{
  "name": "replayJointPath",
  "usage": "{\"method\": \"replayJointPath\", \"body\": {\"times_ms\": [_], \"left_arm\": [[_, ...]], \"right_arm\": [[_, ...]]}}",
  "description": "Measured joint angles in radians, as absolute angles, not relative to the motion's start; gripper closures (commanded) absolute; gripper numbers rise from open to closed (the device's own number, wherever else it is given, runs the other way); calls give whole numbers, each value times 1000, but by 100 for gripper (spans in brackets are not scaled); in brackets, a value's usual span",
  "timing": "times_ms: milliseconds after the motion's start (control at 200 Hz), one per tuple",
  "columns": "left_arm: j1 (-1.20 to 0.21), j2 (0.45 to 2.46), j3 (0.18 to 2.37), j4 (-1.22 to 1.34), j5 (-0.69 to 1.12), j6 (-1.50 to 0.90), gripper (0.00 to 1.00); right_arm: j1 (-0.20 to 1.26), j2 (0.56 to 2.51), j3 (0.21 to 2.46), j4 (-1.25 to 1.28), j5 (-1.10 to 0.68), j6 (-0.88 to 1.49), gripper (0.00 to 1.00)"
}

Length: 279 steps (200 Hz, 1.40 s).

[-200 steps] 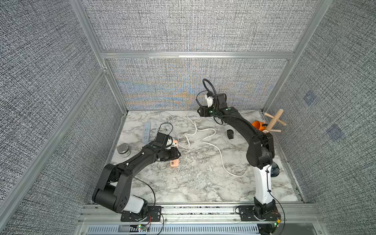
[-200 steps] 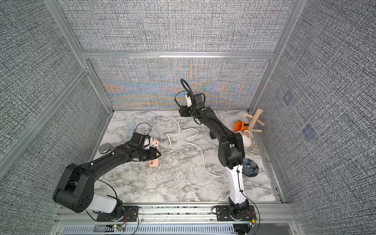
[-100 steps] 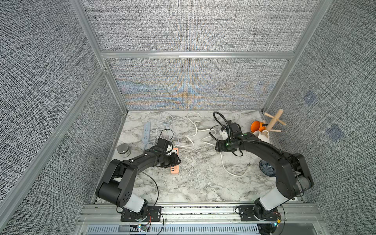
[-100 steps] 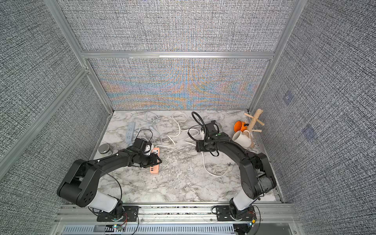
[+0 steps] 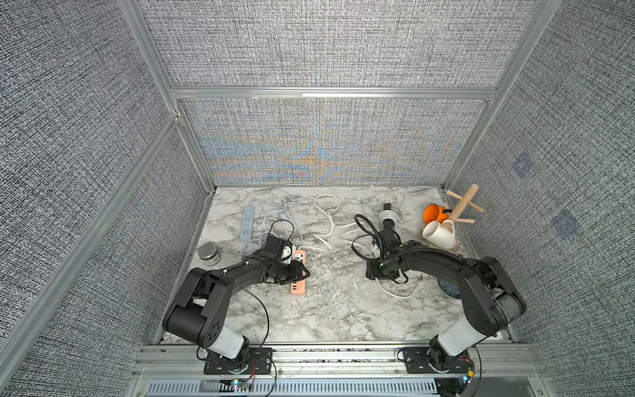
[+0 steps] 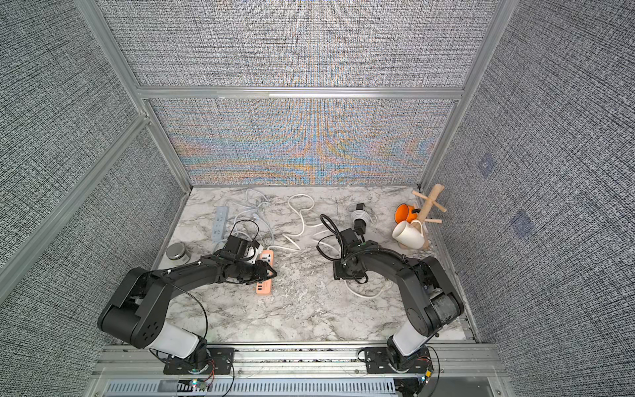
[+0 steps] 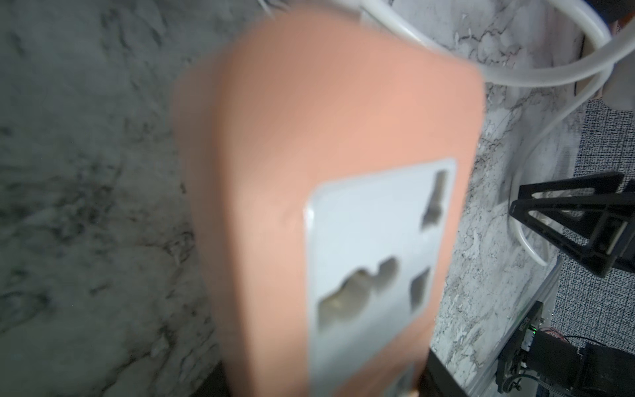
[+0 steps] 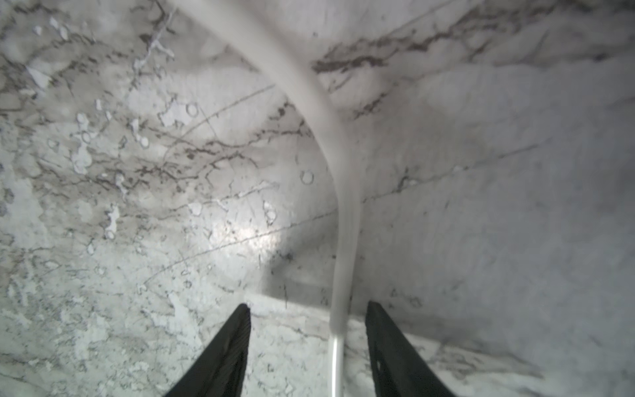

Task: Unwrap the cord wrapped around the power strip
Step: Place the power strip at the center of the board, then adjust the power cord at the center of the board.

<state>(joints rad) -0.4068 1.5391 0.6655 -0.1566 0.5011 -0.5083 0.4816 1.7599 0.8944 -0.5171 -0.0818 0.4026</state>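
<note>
Your left hand [image 5: 298,272] is clamped across the middle of the salmon-orange rectangular plastic power strip [image 5: 298,287], one black finger on each long side. The power strip sits on the grey-veined white marble bench [image 5: 343,319], left of centre, with its long axis running from the front rail toward the back wall. In the left wrist view it fills the frame [image 7: 309,144], blurred, with one white socket plate facing the lens.

The thin white cord [image 5: 330,220] leaves the strip's far end and lies loose over the bench. It loops toward the back wall, then runs right and curls out beside your right arm.

Your right hand [image 5: 381,273] points down at the bench right of centre, well apart from the strip. In the right wrist view its black fingers [image 8: 226,347] are spread, and the cord [image 8: 347,213] runs between them, closer to one finger than the other. You cannot tell from that view whether it touches that finger.

A pale blue power strip [image 5: 248,223] and a round metal tin [image 5: 208,253] lie near the bench's left edge. At the right edge a white mug [image 5: 438,235] and an orange mug [image 5: 433,213] sit by a wooden mug tree [image 5: 462,206].
</note>
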Motion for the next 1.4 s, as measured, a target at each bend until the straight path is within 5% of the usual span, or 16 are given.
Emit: {"method": "replayJointPath", "body": {"times_ms": [360, 596, 761, 911, 1116, 1396], "left_arm": [[-407, 1548, 680, -170, 500, -505, 36], [-409, 1513, 684, -221, 470, -501, 23], [-408, 1479, 698, -286, 436, -496, 16], [-408, 1448, 704, -321, 423, -488, 16], [-408, 1428, 722, -358, 402, -467, 19], [-408, 1420, 751, -418, 326, -435, 28]], "right_arm": [[513, 1712, 835, -625, -28, 459, 41], [554, 1715, 827, -619, -10, 462, 79], [592, 1751, 885, -597, -112, 469, 90], [632, 1776, 995, -483, -250, 501, 100], [686, 1887, 1155, -226, -396, 624, 100], [728, 2035, 1258, -117, -349, 697, 100]]}}
